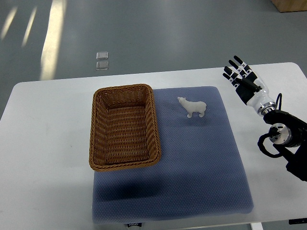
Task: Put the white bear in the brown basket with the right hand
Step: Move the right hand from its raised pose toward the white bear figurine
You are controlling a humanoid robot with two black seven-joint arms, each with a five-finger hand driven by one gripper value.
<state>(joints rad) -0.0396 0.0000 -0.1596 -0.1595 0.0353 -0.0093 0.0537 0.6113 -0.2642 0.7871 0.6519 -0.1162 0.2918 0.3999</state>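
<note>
I log my right hand [243, 79]: fingers spread, holding nothing. Small white plastic bear [193, 107]: upright on blue mat [192, 172], left of hand, well apart. Brown rectangular wicker basket [123, 127]: farther left.

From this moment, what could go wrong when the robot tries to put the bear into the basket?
1. The white bear is small and stands upright on the blue mat; the open right robot hand, which is apart from it, may tip it instead of gripping it.
2. The bear stands close to the brown basket, so the fingers might bump the rim.
</note>
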